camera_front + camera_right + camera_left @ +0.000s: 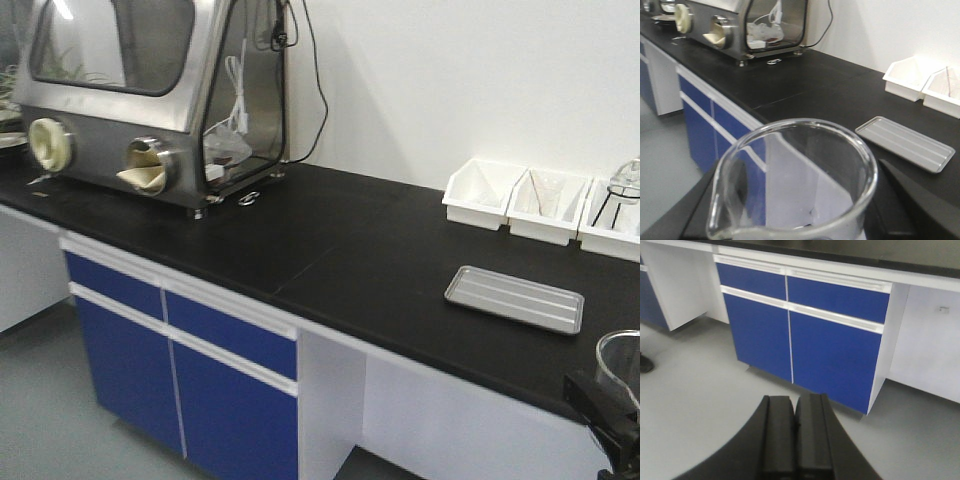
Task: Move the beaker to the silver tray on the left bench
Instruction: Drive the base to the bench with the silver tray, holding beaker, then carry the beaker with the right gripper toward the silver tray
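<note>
A: Step?
B: Carry: right gripper [604, 414] clamped on beaker [796, 176], held off near bench [300, 250] edge, short of silver tray [514, 298]; left gripper [796, 440] closed, idle.
A: Next?
B: Probably forward over tray, lower, release.

A stainless-steel glove box [150, 90] with a slanted window fills the upper left. Two round ports on its front hold cream-coloured gloves [145, 172]. A black cable [318, 95] hangs down the white wall [480, 70] behind it. Far to the right, three white plastic bins [483, 193] sit side by side near the wall. A glass flask on a black tripod [622, 190] stands at the rightmost bin, cut off by the edge. The floor [690, 400] is plain grey.
</note>
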Controlling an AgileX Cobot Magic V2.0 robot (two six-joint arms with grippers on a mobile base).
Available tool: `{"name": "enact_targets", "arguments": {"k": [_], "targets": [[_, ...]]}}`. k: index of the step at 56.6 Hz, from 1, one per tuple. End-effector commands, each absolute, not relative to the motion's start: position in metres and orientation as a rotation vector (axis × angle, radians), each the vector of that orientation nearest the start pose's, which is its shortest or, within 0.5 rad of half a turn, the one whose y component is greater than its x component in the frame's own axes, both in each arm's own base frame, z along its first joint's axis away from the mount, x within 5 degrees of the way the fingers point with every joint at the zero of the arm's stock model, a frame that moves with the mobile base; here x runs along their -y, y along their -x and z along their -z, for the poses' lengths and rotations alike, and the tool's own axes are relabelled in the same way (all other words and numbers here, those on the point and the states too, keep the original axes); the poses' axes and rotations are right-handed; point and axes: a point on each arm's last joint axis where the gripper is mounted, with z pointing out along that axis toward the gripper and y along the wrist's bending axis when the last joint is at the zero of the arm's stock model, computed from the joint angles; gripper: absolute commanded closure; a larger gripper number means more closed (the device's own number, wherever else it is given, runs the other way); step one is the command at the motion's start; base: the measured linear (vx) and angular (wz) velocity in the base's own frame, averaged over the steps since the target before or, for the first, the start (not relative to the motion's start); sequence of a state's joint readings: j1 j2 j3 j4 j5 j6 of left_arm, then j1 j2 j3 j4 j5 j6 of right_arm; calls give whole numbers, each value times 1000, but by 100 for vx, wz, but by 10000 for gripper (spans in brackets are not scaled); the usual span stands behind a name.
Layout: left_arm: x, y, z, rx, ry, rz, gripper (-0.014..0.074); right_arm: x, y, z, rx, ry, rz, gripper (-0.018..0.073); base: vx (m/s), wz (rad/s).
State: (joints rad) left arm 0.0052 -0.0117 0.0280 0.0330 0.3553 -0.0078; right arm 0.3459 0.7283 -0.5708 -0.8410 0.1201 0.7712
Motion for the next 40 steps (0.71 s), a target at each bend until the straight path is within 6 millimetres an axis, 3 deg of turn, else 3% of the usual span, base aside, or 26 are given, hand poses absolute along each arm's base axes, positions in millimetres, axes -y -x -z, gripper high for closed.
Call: {"name": "enact_targets", "arguments": {"k": [1, 16, 40], "targets": [[-1, -55, -171, -1788, -14, -24, 595, -49, -149, -345, -1618, 326, -151, 564, 51, -21], [-1, -55, -171, -1788, -14, -24, 595, -49, -149, -345, -1618, 326, -151, 564, 52, -38], [-1, -55, -171, -1788, -14, -24, 595, -49, -149, -345, -1618, 326, -151, 564, 45, -68]]}}
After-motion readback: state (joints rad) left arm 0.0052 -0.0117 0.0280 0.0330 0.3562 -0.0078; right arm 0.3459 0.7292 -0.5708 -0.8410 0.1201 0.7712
